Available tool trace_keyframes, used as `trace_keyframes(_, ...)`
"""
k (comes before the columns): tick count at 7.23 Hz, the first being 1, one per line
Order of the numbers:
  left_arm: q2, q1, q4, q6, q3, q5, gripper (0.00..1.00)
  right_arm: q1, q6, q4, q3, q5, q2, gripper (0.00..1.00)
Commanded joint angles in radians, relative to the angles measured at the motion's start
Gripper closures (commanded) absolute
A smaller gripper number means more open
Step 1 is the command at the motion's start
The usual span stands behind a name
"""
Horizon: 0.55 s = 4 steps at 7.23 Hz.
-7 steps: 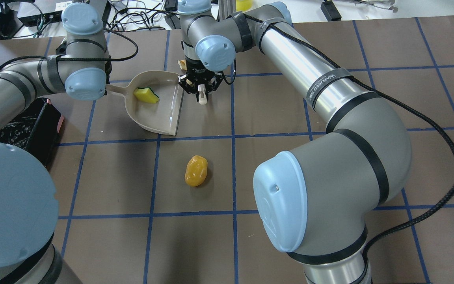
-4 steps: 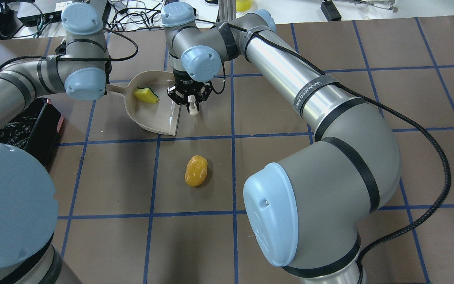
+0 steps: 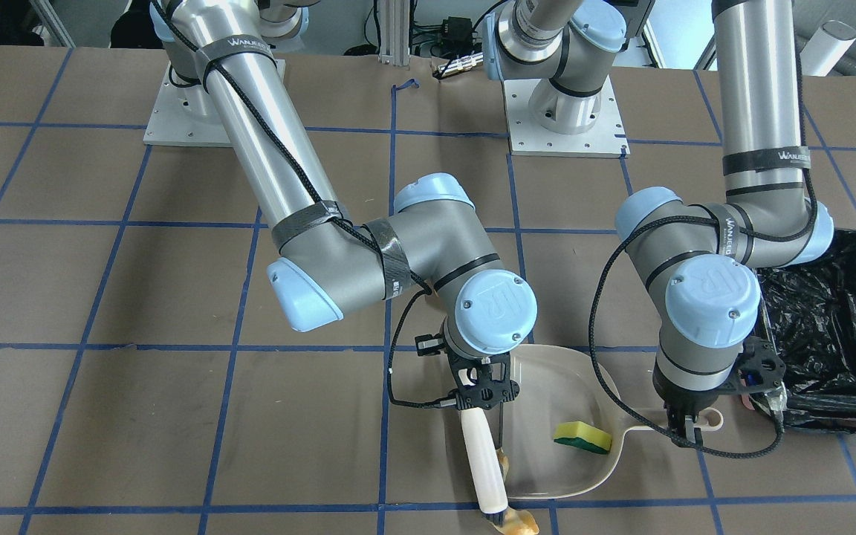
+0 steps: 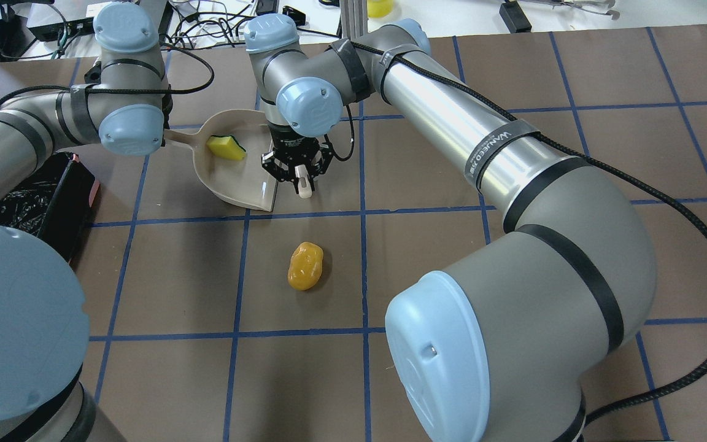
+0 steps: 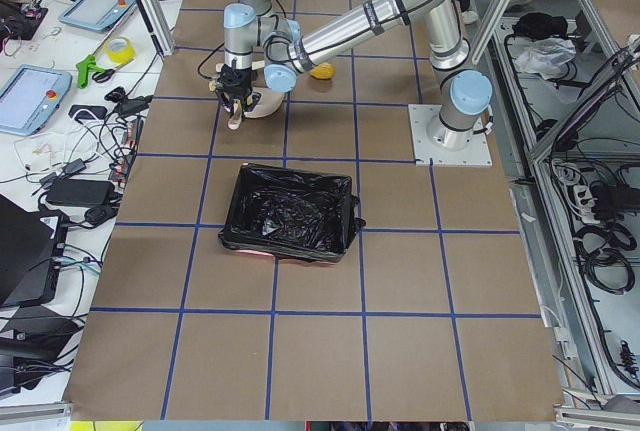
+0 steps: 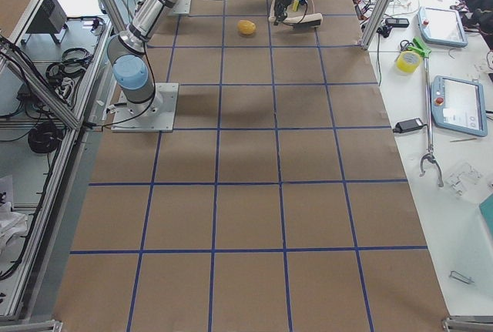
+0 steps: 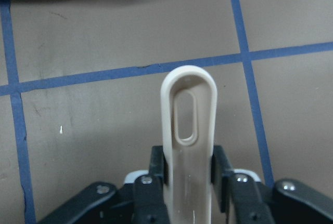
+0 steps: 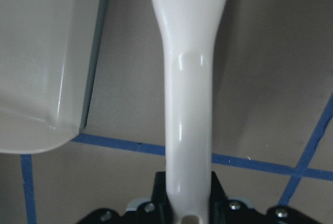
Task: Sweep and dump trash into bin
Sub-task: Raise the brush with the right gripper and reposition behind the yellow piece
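Note:
My left gripper is shut on the handle of the beige dustpan, which is tilted with its handle raised off the table. The yellow sponge with its green side lies inside the pan and also shows in the front view. My right gripper is shut on the beige brush, just off the pan's open lip. The tan croissant lies at the brush's dark bristle end. The golden bread piece lies alone on the table, nearer the robot. The black-lined bin stands beside the left arm.
The bin's rim with a pink corner is just left of the dustpan handle. Both forearms are side by side above the table's far middle. Cables and tablets lie on side benches beyond the table.
My right gripper has moved the brush toward the robot along the dustpan's lip. The left arm, dustpan, sponge and bread piece have stayed in place.

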Motion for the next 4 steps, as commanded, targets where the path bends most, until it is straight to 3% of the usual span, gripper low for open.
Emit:
trace_keyframes(1,0.002,0.0,0.001,0.001,0.001,0.0,1.0,0.01,0.05,-0.005,0.026,0.042,-0.009,0.9)
trace_keyframes(4,0.002,0.0,0.001,0.001,0.001,0.0,1.0,0.059,0.15,-0.011,0.026,0.096,-0.011,0.88)
